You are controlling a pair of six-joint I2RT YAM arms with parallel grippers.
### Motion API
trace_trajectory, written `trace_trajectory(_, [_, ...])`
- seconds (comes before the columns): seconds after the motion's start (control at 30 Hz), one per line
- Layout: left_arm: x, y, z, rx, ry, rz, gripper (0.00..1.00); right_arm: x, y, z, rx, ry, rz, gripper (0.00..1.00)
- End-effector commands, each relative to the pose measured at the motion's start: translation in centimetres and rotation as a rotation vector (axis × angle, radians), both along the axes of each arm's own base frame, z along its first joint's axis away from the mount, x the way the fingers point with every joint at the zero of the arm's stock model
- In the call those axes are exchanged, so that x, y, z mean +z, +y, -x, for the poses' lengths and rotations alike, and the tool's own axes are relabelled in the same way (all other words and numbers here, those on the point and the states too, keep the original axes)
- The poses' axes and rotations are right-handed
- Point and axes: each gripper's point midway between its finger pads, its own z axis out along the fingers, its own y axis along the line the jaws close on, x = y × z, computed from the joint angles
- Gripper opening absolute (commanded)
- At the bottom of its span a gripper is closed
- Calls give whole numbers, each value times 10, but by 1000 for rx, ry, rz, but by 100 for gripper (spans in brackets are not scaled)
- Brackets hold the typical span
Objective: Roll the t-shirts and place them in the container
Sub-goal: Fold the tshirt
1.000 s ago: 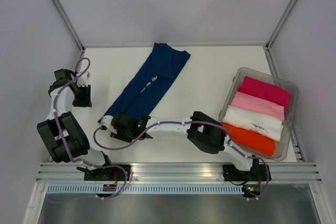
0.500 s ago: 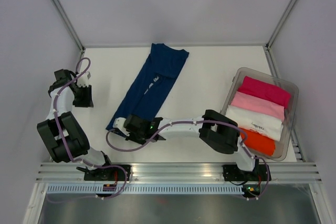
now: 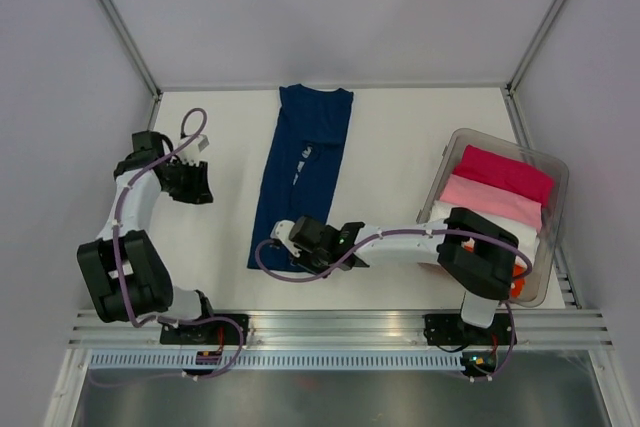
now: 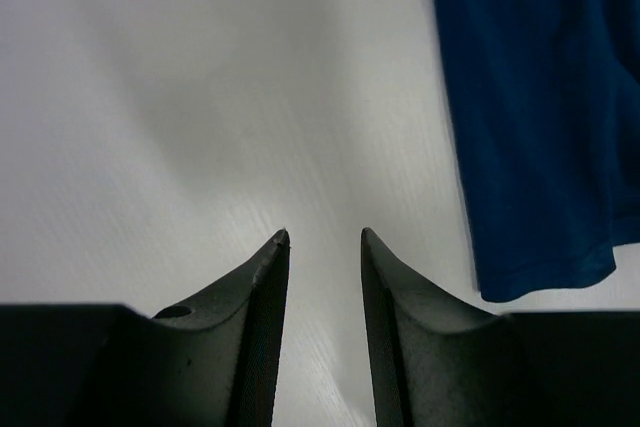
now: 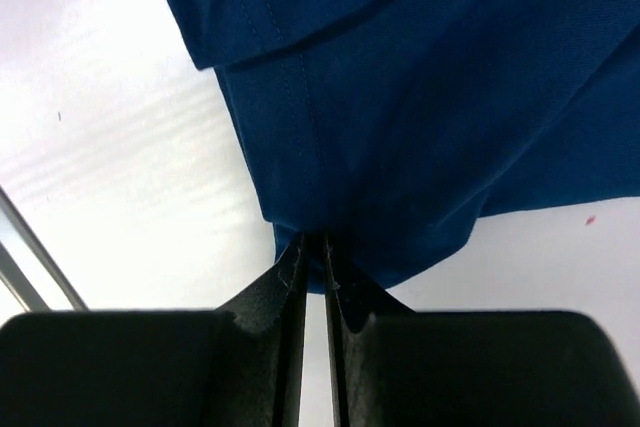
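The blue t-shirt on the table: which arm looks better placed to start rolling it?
Right, probably. The right fingers are pinched shut on the blue t-shirt at its near hem, while the left fingers stand open over bare table beside it.

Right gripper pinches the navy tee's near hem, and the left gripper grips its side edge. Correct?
No. The left gripper grips nothing: the left wrist view shows its jaws open over the table, apart from the navy tee. The right gripper does pinch the hem.

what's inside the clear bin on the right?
A magenta t-shirt, a pink t-shirt, then slivers of a white t-shirt and an orange t-shirt; the right arm covers most of those two.
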Motion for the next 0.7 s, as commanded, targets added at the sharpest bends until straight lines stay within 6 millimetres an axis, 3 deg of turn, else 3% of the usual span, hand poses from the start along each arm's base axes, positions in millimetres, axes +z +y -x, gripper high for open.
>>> trace_trajectory(0.0, [16, -40, 4, -199, -96, 33, 41, -8, -39, 15, -25, 50, 89, 18])
trace_trajectory(0.1, [30, -61, 14, -342, -178, 38, 41, 21, -28, 11, -7, 20, 17, 21])
trace_trajectory(0.13, [31, -68, 25, -396, -175, 36, 41, 44, -18, 5, -1, -7, -31, 21])
trace_trajectory(0.23, [35, -88, 52, -627, -250, -33, 43, 81, -9, -1, 32, -80, -124, 25])
trace_trajectory(0.27, [27, -93, 63, -681, -256, -46, 43, 88, -8, 0, 48, -88, -150, 27])
trace_trajectory(0.3, [32, -100, 69, -764, -327, -84, 45, 95, -12, 1, 56, -108, -178, 29])
trace_trajectory(0.33, [21, -109, 84, -834, -327, -83, 46, 95, -16, 2, 73, -122, -178, 31])
trace_trajectory(0.4, [18, -121, 99, -969, -408, -119, 47, 93, -27, 11, 101, -118, -194, 37])
trace_trajectory(0.43, [3, -122, 112, -1010, -398, -119, 50, 90, -31, 12, 123, -128, -190, 39])
trace_trajectory(0.5, [-5, -127, 123, -1100, -455, -154, 58, 88, -40, 15, 131, -153, -214, 45])
trace_trajectory(0.53, [-19, -126, 134, -1125, -435, -151, 59, 88, -41, 15, 128, -164, -227, 46])
trace_trajectory(0.67, [-33, -131, 143, -1212, -446, -199, 62, 90, -46, 11, 155, -250, -294, 51])
